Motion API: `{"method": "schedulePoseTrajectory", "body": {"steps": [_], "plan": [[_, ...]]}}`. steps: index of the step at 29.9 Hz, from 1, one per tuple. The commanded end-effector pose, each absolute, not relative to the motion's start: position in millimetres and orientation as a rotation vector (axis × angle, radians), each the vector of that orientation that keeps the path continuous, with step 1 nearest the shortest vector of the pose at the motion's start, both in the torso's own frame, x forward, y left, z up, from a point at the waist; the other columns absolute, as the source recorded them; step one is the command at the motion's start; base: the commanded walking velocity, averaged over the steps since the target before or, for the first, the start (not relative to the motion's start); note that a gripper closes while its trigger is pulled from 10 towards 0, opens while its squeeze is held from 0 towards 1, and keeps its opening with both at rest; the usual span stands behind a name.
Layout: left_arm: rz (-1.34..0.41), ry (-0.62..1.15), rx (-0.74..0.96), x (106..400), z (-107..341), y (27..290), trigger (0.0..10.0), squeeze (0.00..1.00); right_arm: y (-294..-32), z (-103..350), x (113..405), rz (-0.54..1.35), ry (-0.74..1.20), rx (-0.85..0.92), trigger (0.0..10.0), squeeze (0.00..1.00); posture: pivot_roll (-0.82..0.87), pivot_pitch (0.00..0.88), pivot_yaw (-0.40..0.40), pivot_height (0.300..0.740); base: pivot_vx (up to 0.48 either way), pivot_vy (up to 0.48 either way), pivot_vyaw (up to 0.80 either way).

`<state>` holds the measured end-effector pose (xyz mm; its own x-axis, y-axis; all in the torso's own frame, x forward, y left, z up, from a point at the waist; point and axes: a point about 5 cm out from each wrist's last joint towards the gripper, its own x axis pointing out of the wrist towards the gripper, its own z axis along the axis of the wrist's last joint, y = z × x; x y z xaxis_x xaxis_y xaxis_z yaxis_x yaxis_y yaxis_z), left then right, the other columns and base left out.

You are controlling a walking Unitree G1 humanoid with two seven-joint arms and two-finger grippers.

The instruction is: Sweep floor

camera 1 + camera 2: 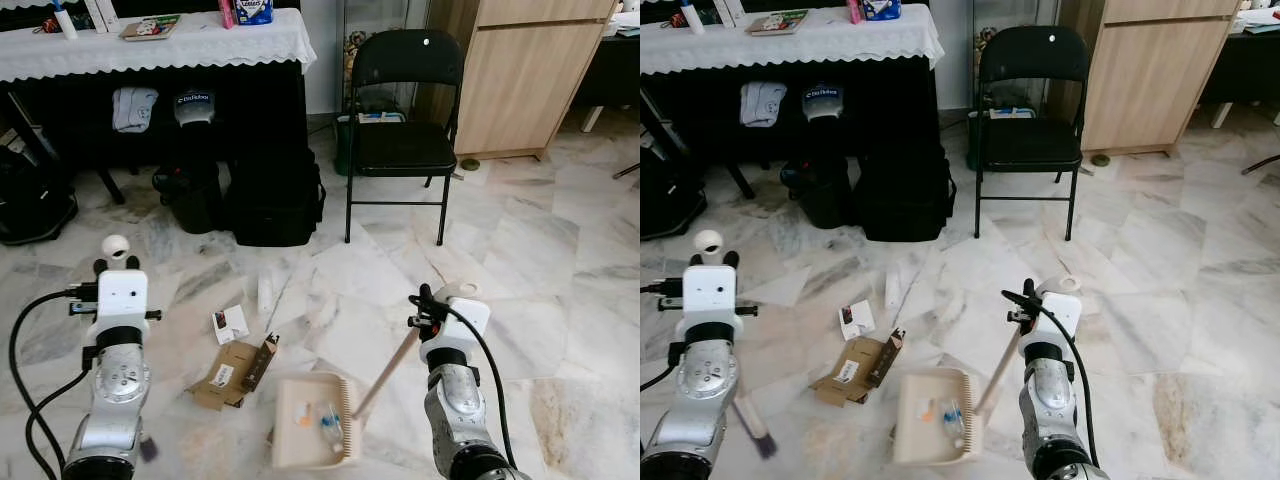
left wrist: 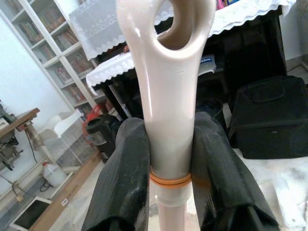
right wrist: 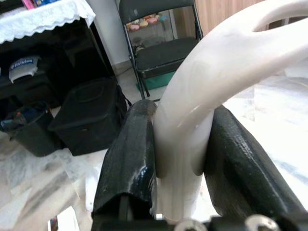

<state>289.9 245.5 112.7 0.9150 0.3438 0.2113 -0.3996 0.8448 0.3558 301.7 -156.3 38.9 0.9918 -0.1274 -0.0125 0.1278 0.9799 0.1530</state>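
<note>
A cream dustpan (image 1: 300,440) lies on the marble floor between my arms, with a few small scraps inside. Its long handle (image 1: 385,375) slants up to my right gripper (image 1: 440,297), which is shut on the handle's looped end (image 3: 216,62). My left gripper (image 1: 115,266) is shut on the cream brush handle (image 2: 168,96), whose ring end (image 1: 116,247) points up. The dark bristles (image 1: 755,425) hang near the floor beside my left arm. Just left of the dustpan, litter lies on the floor: a flattened cardboard piece (image 1: 232,374), a small white box (image 1: 231,323) and a clear wrapper (image 1: 265,292).
A black folding chair (image 1: 405,130) stands ahead on the right, beside a wooden cabinet (image 1: 520,75). Black bags (image 1: 275,195) and a bin (image 1: 190,198) sit under a table with a white cloth (image 1: 150,45) ahead on the left. Open marble floor lies to the right.
</note>
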Motion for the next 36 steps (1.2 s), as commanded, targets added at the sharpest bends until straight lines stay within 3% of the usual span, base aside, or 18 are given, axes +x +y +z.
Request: {"method": "schedulePoseTrajectory", "body": {"steps": [1,12,15,24,36], "plan": [[0.418,-0.177,0.439,291,120,250,10.0,0.0,-158,56,312,-0.136,-0.076,0.19,10.0,0.0,0.11,0.018,0.05,0.74,0.0,0.0,0.0],[0.361,-0.214,0.38,295,123,236,10.0,0.0,-157,70,319,-0.113,-0.138,0.263,10.0,0.0,0.11,0.013,0.048,0.74,0.0,0.0,0.0],[0.185,-0.257,0.26,297,128,209,10.0,0.0,-158,79,322,-0.111,-0.178,0.274,10.0,0.0,0.11,0.005,0.046,0.74,0.0,0.0,0.0],[0.053,-0.304,0.141,303,141,179,10.0,0.0,-160,95,324,-0.113,-0.26,0.283,10.0,0.0,0.1,0.0,0.048,0.74,0.0,0.0,0.0],[0.013,-0.315,0.107,306,145,176,10.0,0.0,-162,108,322,-0.119,-0.303,0.29,10.0,0.0,0.09,0.0,0.048,0.74,0.0,0.0,0.0]]}}
